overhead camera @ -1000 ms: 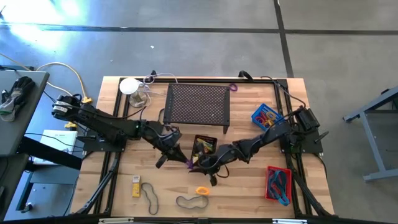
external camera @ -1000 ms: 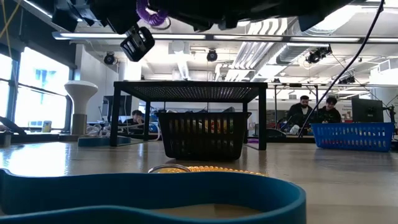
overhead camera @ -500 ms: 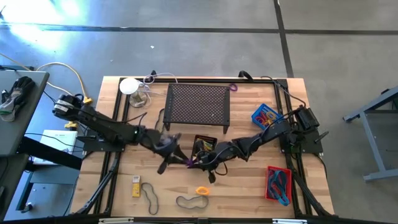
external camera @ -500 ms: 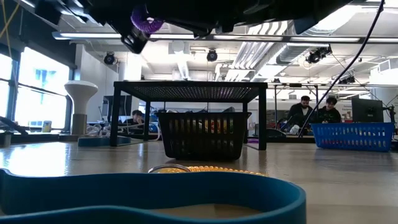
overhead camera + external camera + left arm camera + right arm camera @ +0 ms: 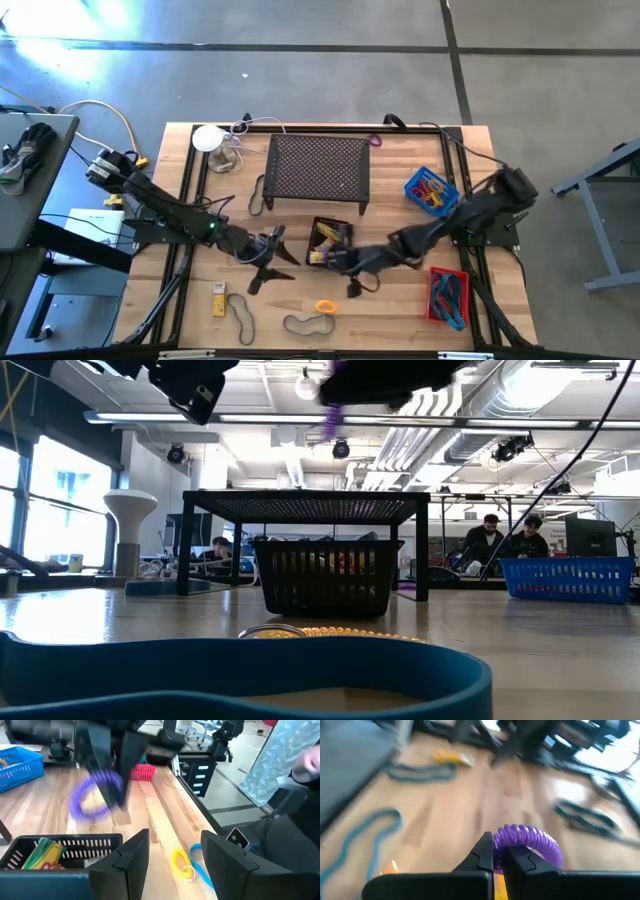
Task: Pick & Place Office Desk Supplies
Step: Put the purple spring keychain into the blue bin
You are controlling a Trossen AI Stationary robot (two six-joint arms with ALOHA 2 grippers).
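Observation:
A purple coiled ring [image 5: 526, 841] hangs in the air just in front of the black mesh basket [image 5: 330, 238], with my right gripper [image 5: 501, 857] shut on it. In the left wrist view the ring [image 5: 95, 793] shows blurred, under the dark right gripper. My left gripper [image 5: 175, 855] stands open and holds nothing, a short way to the ring's left [image 5: 262, 258], above the table. On the table near the front edge lie a yellow packet [image 5: 218, 300], an orange ring [image 5: 325, 306] and two dark rubber-band loops [image 5: 240, 318]. My right gripper pinches the purple ring's coil [image 5: 502, 847] between its two fingers, at one spot on the loop. The fingers come from the table's right, slanting a little downward. The ring stands out beyond the fingertips, lifted clear of the table.
The black perforated stand [image 5: 318, 168] stands at the back middle. A blue basket [image 5: 430, 190] sits at the right and a red basket [image 5: 447, 295] at the front right. A white lamp-like object [image 5: 210, 140] is at the back left. People sit beyond the table [image 5: 505, 535].
My left gripper has let go of the purple ring and moved slightly toward the table's near edge. My right gripper has carried the ring toward the table's right, nearer the black basket, clear of the table.

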